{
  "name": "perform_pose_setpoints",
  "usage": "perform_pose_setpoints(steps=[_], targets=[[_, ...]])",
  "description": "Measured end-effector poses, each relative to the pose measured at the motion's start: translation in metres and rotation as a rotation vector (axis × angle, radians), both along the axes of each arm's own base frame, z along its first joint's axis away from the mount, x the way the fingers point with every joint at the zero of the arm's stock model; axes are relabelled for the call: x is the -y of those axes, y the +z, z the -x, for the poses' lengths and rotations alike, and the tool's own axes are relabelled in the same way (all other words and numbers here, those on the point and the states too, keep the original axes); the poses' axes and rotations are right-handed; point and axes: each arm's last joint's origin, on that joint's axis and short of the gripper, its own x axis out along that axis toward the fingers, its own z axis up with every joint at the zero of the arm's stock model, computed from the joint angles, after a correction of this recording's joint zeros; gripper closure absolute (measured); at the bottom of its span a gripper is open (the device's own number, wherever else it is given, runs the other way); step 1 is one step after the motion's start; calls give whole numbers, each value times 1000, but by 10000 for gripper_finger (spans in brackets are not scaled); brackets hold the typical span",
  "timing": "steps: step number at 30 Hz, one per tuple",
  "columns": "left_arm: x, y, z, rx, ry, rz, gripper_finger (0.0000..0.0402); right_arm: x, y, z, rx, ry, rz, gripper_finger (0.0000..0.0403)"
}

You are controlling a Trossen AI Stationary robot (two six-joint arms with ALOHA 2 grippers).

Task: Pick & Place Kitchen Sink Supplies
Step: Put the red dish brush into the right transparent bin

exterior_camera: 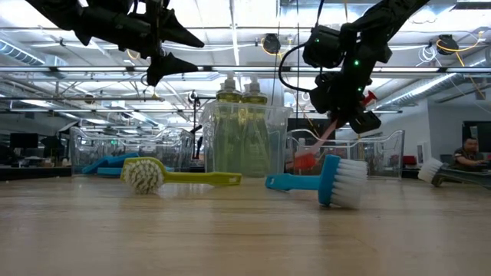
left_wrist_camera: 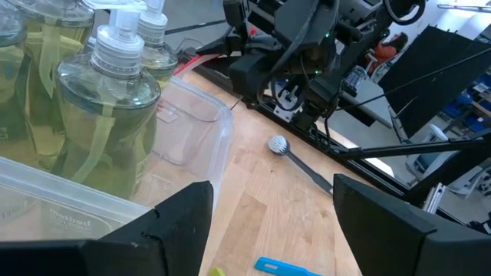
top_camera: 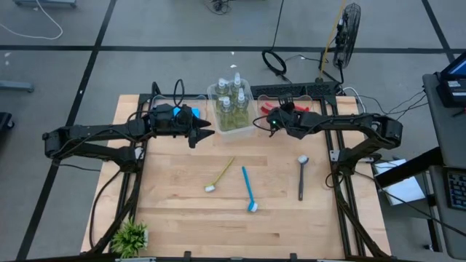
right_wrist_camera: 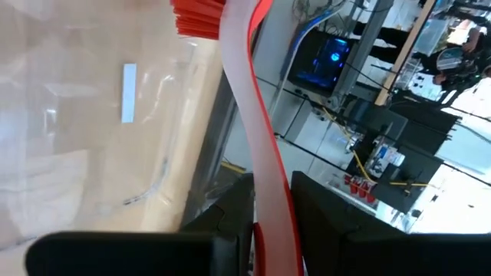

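My right gripper [top_camera: 287, 107] is shut on a red brush [exterior_camera: 318, 146] over the clear far-right bin [right_wrist_camera: 92, 115]. Its red bristle head [right_wrist_camera: 198, 15] points down into the bin. My left gripper [top_camera: 200, 129] is open and empty, high beside a clear bin [top_camera: 212, 109] of several pump bottles [left_wrist_camera: 107, 100] holding yellow-green liquid. Blue sponges [top_camera: 186, 113] show under the left arm. A yellow-green brush [top_camera: 220, 175], a blue brush [top_camera: 249, 189] and a dark grey brush [top_camera: 301, 176] lie flat on the table. My right gripper pinches the red brush's handle [right_wrist_camera: 270, 207] between its two fingers, which lie across it. The brush hangs slanting below the gripper, bristle head lowest [exterior_camera: 305, 161], inside the bin's walls. Whether the head touches the bin's floor cannot be told.
A small green potted plant [top_camera: 131, 236] stands at the near left corner. The wooden table [top_camera: 182, 211] has bare room between the brushes and the near edge. A person sits far off in the room [exterior_camera: 468, 157].
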Motion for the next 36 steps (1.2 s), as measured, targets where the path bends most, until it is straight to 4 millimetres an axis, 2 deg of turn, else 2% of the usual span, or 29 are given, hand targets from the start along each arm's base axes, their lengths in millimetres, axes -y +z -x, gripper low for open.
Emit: perform_pose_setpoints(steps=[14, 17, 19, 24, 36], targets=[[0, 0, 0, 0, 0, 0, 133, 0, 1, 0, 65, -53, 22, 327], [0, 0, 0, 0, 0, 0, 133, 7, 4, 4, -30, -117, 155, 327], [0, 0, 0, 0, 0, -1, 133, 11, 5, 5, -16, -153, 192, 327], [0, 0, 0, -1, 1, -1, 133, 9, 8, 5, 63, -145, 162, 327], [0, 0, 0, -1, 1, 0, 133, -8, 3, 2, 52, -59, 67, 328]])
